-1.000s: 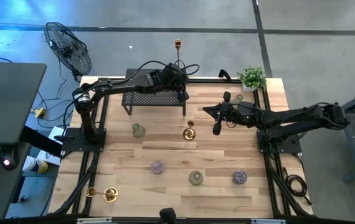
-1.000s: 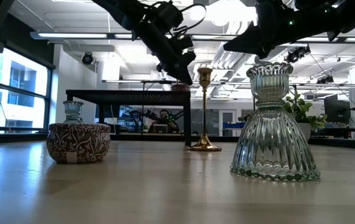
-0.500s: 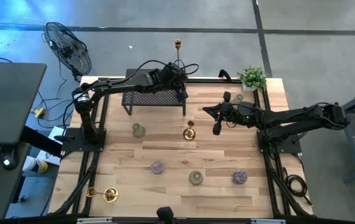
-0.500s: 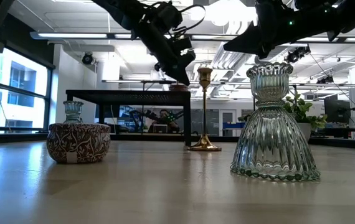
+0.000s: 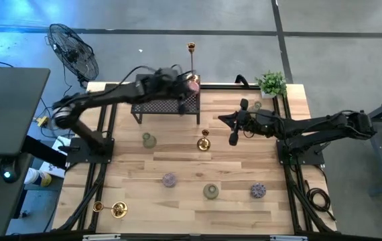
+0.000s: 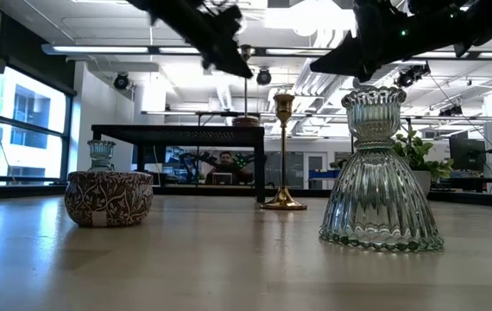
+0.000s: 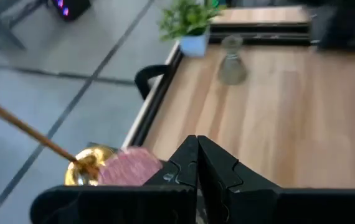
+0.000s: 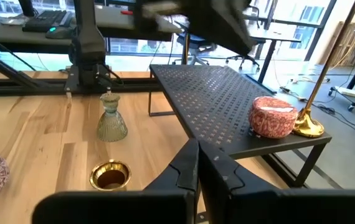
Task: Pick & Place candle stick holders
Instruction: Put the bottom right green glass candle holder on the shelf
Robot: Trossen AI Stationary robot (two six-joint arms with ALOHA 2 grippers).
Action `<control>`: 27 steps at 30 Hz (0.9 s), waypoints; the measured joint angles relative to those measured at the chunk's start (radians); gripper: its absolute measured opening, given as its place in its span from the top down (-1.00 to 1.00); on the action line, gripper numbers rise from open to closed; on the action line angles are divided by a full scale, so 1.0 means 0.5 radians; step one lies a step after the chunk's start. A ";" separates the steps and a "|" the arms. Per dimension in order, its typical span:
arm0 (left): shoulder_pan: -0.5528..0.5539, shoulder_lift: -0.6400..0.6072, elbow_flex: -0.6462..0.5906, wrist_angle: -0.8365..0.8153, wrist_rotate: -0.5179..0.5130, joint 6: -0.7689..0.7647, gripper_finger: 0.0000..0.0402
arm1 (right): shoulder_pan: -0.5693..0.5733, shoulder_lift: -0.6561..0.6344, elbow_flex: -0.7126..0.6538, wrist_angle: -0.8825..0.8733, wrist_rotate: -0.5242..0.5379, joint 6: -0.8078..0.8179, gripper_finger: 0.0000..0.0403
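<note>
A pink squat holder (image 5: 193, 85) sits on the far right corner of the black mesh rack (image 5: 157, 106), next to the base of a tall gold candlestick (image 5: 191, 48). My left gripper (image 5: 179, 86) hovers shut just left of the pink holder (image 7: 131, 169) and above the rack, touching nothing. My right gripper (image 5: 233, 138) hangs shut over the table's middle right, with nothing in it. A second gold candlestick (image 5: 204, 142) stands on the table in front of the rack. A third (image 5: 110, 209) stands at the near left corner.
A pale green holder (image 5: 149, 140), a purple one (image 5: 169, 179), a green one (image 5: 210, 191) and another purple one (image 5: 257, 191) stand on the table. A glass holder (image 5: 257, 105) sits by the potted plant (image 5: 271, 84). A fan (image 5: 74, 50) stands beyond the far left corner.
My left gripper has risen from the rack's far right corner and drawn back toward the table's left, staying shut. The pink holder, covered by the gripper before, now shows on the rack.
</note>
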 joint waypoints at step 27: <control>-0.052 -1.761 -1.504 0.337 -0.022 -0.128 1.00 | 1.232 0.441 0.783 -1.516 0.651 1.173 0.84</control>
